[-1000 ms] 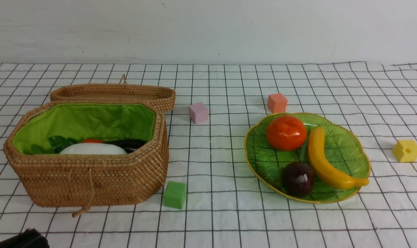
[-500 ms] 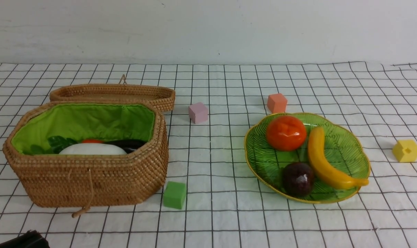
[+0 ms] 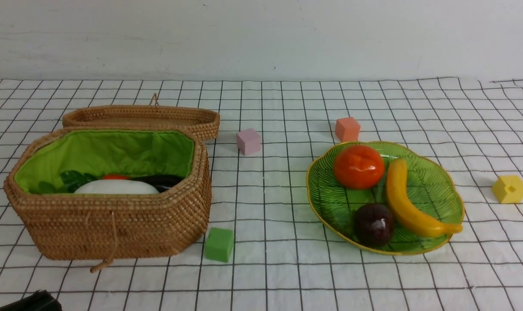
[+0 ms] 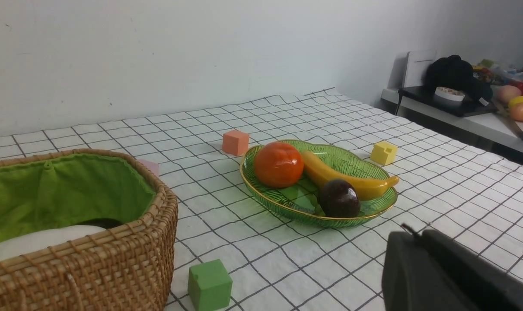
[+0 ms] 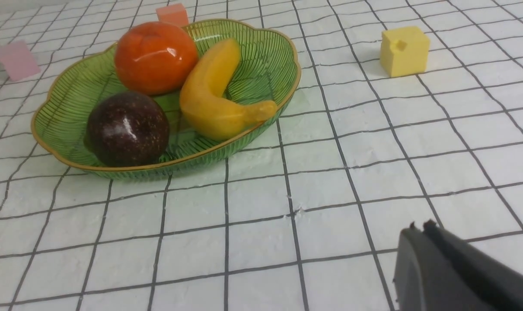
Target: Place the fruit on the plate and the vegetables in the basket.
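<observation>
The wicker basket (image 3: 110, 224) stands at the left with its green lining showing. Inside it lie a white radish (image 3: 116, 187), a dark eggplant (image 3: 164, 181), a sliver of orange carrot (image 3: 116, 176) and green leaves (image 3: 73, 179). On the green leaf-shaped plate (image 3: 434, 181) at the right rest the persimmon (image 3: 358, 166), the banana (image 3: 406, 203) and the mangosteen (image 3: 374, 223). My left gripper (image 4: 417, 233) is shut and holds nothing, hovering over the cloth short of the plate. My right gripper (image 5: 419, 227) is likewise shut and empty, near the plate (image 5: 261, 56).
The basket's wicker lid (image 3: 145, 115) lies behind the basket. Foam cubes sit on the checked cloth: pink (image 3: 249, 141), orange (image 3: 347, 129) just behind the plate, yellow (image 3: 509, 188) at far right, green (image 3: 219, 244) by the basket's front corner. A side table with clutter (image 4: 460, 90) stands beyond the cloth.
The dark tip of my left arm at the bottom-left corner of the front view has slipped slightly lower. My right gripper has also moved down a little. Nothing else has moved.
</observation>
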Robot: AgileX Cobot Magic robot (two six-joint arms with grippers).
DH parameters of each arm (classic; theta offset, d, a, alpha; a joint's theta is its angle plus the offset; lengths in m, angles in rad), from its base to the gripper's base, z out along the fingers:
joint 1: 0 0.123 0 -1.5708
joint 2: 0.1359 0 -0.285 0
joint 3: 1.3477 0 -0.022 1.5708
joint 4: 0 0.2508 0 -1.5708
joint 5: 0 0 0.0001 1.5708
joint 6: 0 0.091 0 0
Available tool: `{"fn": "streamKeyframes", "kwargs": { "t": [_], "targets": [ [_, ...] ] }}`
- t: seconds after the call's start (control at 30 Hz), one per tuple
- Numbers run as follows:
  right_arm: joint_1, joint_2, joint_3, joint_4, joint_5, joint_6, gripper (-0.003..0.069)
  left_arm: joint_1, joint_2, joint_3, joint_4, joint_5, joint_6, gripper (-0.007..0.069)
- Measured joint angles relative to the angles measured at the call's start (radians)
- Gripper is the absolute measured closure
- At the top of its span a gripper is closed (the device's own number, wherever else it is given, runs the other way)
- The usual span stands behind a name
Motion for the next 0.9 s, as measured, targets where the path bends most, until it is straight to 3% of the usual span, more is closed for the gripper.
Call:
{"fn": "streamKeyframes", "kwargs": {
  "t": [0.1, 0.33, 0.47, 0.6, 0.9],
  "targets": [
    [0.000, 0.000, 0.000, 0.000, 0.000, 0.000, 0.0659, 0.051, -0.005, 0.021, 0.002, -0.021, 0.012, 0.0607],
    [0.000, 0.000, 0.000, 0.000, -0.001, 0.000, 0.0659, 0.471, -0.111, 0.156, -0.091, -0.082, 0.023, 0.0637],
    [0.000, 0.000, 0.000, 0.000, -0.001, 0.000, 0.0657, 0.589, -0.113, 0.246, -0.094, -0.046, 0.008, 0.0637],
    [0.000, 0.000, 0.000, 0.000, -0.001, 0.000, 0.0654, 0.613, -0.113, 0.261, -0.092, 0.141, -0.023, 0.0637],
    [0.000, 0.000, 0.000, 0.000, -0.001, 0.000, 0.0644, 0.608, -0.113, 0.262, -0.095, 0.166, -0.026, 0.0637]
  ]
}}
